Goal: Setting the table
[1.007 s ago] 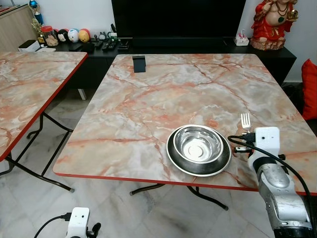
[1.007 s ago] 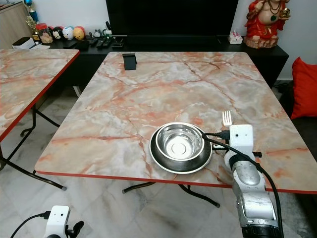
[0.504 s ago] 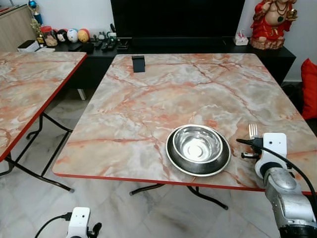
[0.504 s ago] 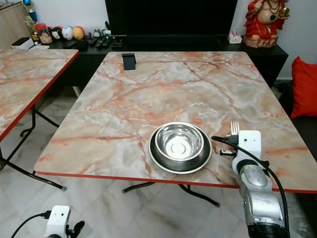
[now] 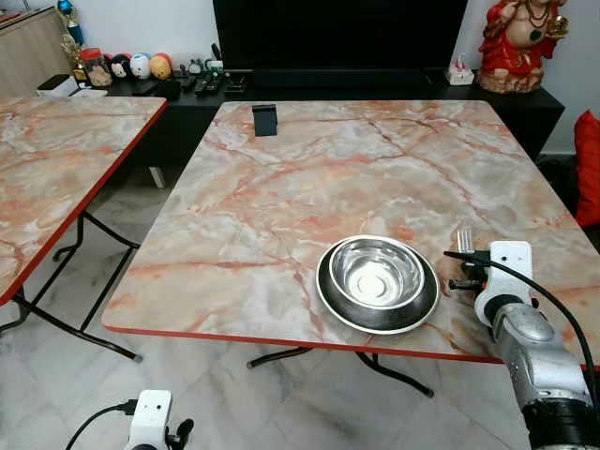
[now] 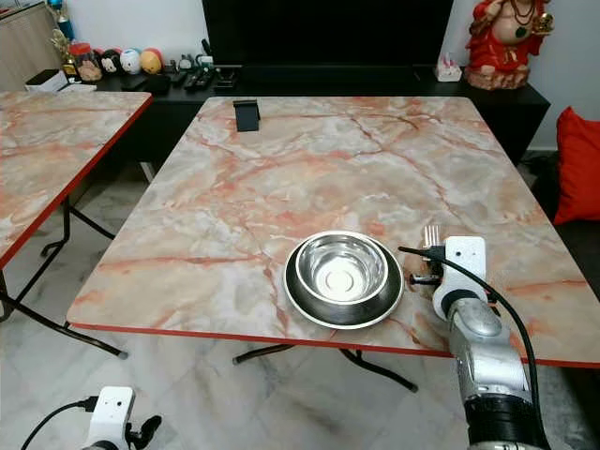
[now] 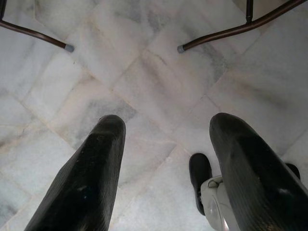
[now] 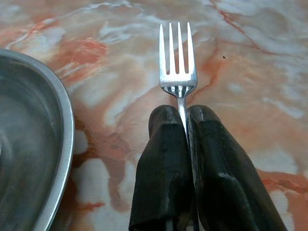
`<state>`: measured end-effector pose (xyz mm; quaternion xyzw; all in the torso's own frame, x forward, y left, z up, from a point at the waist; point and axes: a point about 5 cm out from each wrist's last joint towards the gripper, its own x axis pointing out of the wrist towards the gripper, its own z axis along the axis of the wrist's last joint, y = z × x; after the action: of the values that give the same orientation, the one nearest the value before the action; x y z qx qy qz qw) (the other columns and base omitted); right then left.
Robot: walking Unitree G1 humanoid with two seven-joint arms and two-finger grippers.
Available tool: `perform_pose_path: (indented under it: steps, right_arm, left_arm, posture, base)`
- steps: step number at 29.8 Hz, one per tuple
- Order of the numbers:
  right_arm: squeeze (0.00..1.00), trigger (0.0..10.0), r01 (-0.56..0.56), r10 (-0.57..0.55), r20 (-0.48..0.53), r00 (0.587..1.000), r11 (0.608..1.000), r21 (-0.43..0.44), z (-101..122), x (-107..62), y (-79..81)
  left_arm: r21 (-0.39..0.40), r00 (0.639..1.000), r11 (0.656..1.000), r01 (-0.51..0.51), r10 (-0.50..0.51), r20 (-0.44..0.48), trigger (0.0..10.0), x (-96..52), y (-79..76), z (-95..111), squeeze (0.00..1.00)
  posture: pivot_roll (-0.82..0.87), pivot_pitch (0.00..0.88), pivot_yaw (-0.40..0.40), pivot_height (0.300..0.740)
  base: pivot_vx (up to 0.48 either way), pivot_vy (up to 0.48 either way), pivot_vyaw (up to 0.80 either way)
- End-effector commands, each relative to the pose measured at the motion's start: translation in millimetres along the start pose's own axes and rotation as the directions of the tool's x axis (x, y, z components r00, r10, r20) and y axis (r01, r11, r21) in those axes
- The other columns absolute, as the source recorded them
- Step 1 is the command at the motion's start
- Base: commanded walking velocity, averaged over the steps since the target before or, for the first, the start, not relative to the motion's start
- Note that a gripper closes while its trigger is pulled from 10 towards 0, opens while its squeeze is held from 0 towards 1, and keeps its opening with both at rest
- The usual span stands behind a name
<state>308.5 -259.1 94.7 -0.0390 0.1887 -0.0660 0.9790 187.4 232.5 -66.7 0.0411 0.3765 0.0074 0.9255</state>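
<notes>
A steel bowl (image 5: 378,271) sits inside a steel plate (image 5: 422,310) near the front edge of the marble table (image 5: 309,178). Just right of the plate, my right gripper (image 8: 183,115) is shut on the handle of a silver fork (image 8: 177,72), whose tines (image 5: 463,236) point away from me, low over the tabletop. The plate's rim (image 8: 60,144) lies close beside the fork. My left gripper (image 7: 163,144) hangs open over the floor, holding nothing.
A small black stand (image 5: 264,119) sits at the table's far left. A second marble table (image 5: 56,159) is to the left. A dark TV console (image 5: 375,84) with figurines and a red statue (image 5: 520,42) lines the back wall. A red cushion (image 6: 577,164) lies at right.
My right gripper has lowered the fork a little toward the tabletop, beside the plate. The left arm has stayed put.
</notes>
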Motion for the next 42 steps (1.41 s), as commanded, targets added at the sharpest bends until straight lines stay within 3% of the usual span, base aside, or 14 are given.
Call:
perform_pose_path:
  steps: [1,11,16,42]
  right_arm:
    - [0.0,10.0,0.004,-0.004,0.017,1.0,1.0,-0.011,5.9,1.2,-2.3]
    - [0.0,10.0,-0.022,0.022,0.006,1.0,1.0,-0.002,-0.8,2.4,4.6]
    - [0.0,10.0,-0.057,0.055,0.058,0.997,0.998,0.029,4.8,5.3,11.8]
    - [0.0,10.0,0.001,-0.002,0.053,0.999,1.0,0.021,-0.4,20.3,12.6]
  left_arm:
    - [0.006,1.0,1.0,0.009,-0.009,-0.009,10.0,0.1,-0.1,-0.4,0.0]
    - [0.012,1.0,1.0,0.013,-0.013,-0.013,10.0,-0.5,0.0,-1.9,0.0]
    - [0.016,1.0,1.0,0.016,-0.016,-0.012,10.0,-0.2,0.1,-1.0,0.0]
    - [0.013,1.0,1.0,0.016,-0.016,-0.012,10.0,0.0,-1.0,-1.2,0.0]
  posture:
    - [-0.02,0.0,0.048,0.74]
    - [-0.02,0.0,0.05,0.74]
    - [-0.02,0.0,0.049,0.74]
    - [0.0,0.0,0.048,0.74]
  base:
    - [0.0,0.0,0.0]
    - [0.0,0.0,0.0]
    - [0.0,0.0,0.0]
    - [0.0,0.0,0.0]
